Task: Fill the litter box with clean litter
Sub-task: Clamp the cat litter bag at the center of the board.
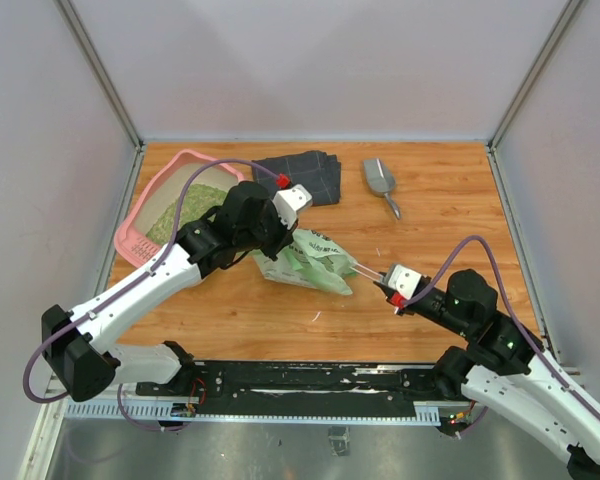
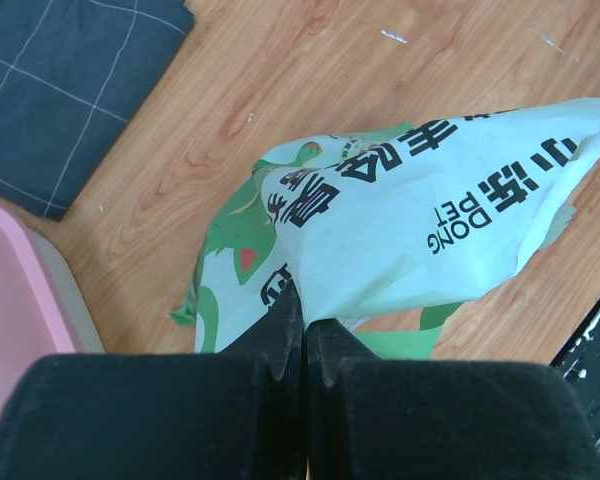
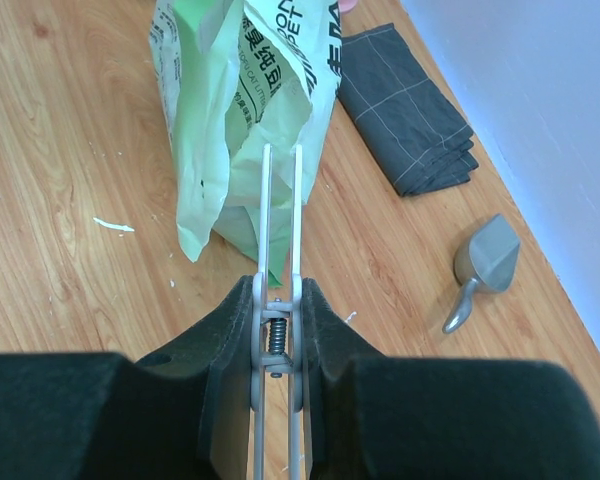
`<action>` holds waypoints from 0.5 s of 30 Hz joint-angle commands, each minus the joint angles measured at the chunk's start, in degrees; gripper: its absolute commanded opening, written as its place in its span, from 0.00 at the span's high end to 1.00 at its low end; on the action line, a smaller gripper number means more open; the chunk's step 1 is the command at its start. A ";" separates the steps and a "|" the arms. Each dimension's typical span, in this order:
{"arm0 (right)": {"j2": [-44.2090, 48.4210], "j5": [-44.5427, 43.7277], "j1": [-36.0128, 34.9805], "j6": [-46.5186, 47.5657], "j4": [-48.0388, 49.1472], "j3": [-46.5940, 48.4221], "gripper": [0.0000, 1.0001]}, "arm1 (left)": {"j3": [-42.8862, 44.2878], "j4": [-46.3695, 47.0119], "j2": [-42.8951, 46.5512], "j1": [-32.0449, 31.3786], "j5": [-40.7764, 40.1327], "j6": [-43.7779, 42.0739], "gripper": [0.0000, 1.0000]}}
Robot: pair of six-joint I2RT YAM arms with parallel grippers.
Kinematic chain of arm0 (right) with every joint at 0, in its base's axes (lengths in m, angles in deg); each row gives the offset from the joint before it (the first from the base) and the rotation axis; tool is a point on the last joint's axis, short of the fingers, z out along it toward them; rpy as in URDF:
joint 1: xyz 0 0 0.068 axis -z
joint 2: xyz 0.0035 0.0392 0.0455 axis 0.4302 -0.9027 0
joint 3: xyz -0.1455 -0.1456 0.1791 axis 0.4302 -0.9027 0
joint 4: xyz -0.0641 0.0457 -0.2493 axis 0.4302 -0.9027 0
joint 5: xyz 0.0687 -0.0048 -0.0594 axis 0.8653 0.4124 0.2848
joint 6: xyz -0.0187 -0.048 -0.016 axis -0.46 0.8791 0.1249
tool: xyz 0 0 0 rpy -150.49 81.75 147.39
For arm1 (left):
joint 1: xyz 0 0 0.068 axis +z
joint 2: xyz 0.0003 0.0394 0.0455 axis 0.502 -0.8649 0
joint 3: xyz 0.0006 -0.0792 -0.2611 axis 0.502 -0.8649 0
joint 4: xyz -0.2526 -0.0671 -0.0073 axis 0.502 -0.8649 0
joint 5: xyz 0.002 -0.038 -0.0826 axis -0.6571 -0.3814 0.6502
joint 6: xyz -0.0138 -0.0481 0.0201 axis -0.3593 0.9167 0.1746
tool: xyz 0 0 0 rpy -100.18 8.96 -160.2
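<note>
The pink litter box [image 1: 138, 212] sits at the back left with greenish-tan clean litter [image 1: 185, 203] inside; its rim [image 2: 10, 290] shows in the left wrist view. A green-and-white printed bag [image 1: 312, 262] lies on the table's middle. My left gripper [image 2: 305, 322] is shut on the bag's [image 2: 410, 220] edge, just right of the box. My right gripper [image 3: 280, 320] is shut on a grey spring-loaded tool [image 3: 280, 230] with two thin blades. The blade tips reach the bag's [image 3: 245, 90] open end. In the top view the right gripper [image 1: 388, 285] stands right of the bag.
A dark grey folded cloth [image 1: 305, 175] lies behind the bag, beside the box. A grey metal scoop [image 1: 380, 180] rests at the back, right of the cloth. Small white scraps [image 3: 113, 225] dot the wooden table. Walls enclose the table on three sides.
</note>
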 commanded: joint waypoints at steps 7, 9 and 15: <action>-2.32 -3.54 -1.57 0.34 5.14 -0.77 0.99 | 4.78 11.15 2.36 0.71 2.30 1.72 1.00; -2.84 -3.26 -1.54 0.34 5.73 -1.00 0.99 | 4.84 11.05 2.33 0.71 2.36 1.76 1.00; -4.06 -5.66 -1.62 0.34 7.40 -1.65 0.99 | 4.54 11.17 2.65 0.77 2.41 1.69 1.00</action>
